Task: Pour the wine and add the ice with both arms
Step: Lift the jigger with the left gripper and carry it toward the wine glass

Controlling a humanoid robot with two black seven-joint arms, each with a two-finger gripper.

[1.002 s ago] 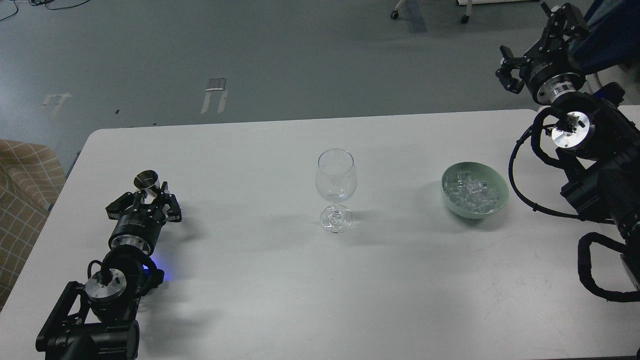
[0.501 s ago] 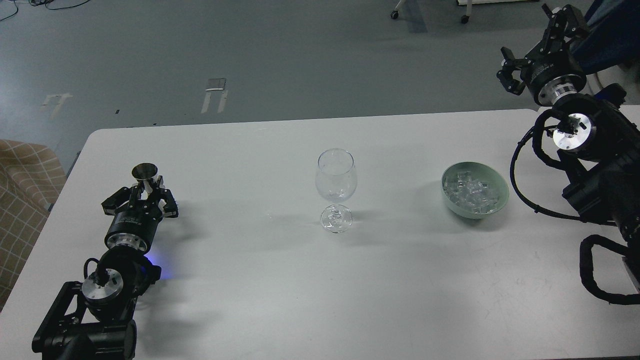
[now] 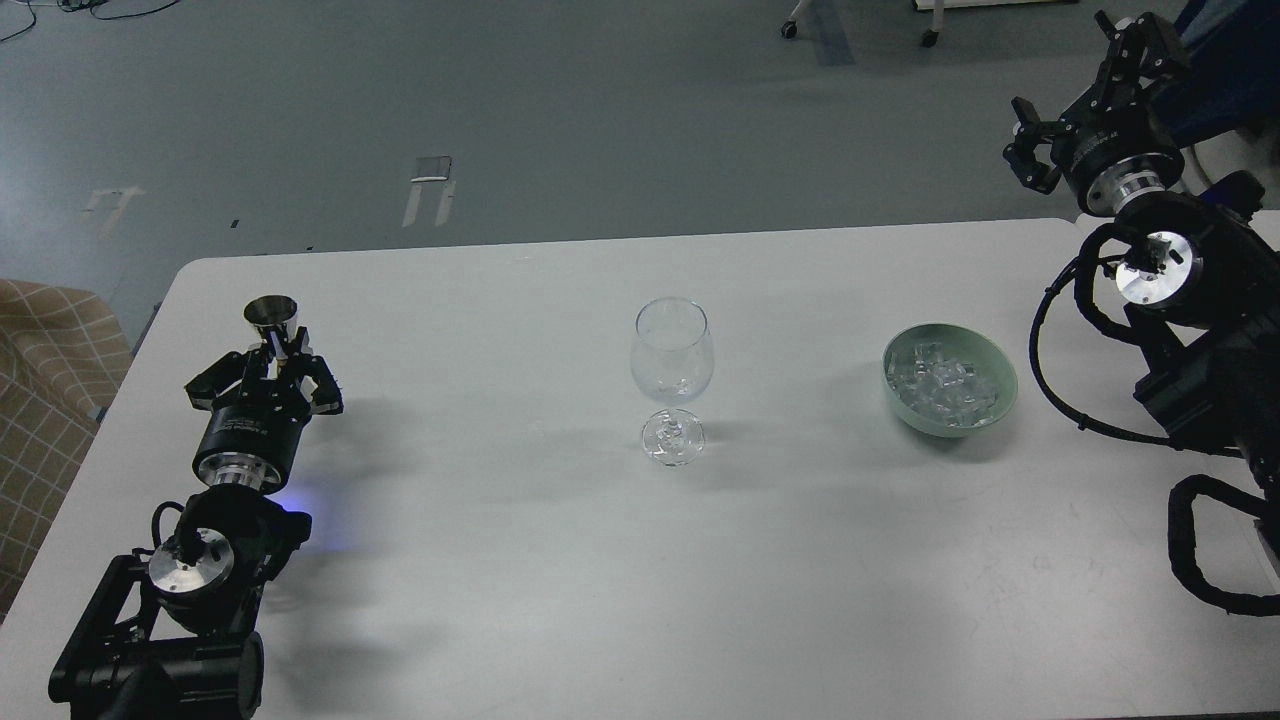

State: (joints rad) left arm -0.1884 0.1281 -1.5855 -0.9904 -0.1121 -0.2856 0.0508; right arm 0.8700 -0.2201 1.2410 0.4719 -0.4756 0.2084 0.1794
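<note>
The ice lies heaped in a green bowl on the white table, right of the empty wine glass. The left gripper is clamped on a small metal cup near the table's left edge. The right gripper, fingers spread, hangs beyond the far right corner.

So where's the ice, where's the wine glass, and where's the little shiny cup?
ice [image 3: 945,380], head view, on the heap of cubes in the green bowl.
wine glass [image 3: 672,352], head view, on its clear bowl.
shiny cup [image 3: 270,311], head view, on its rim.
</note>
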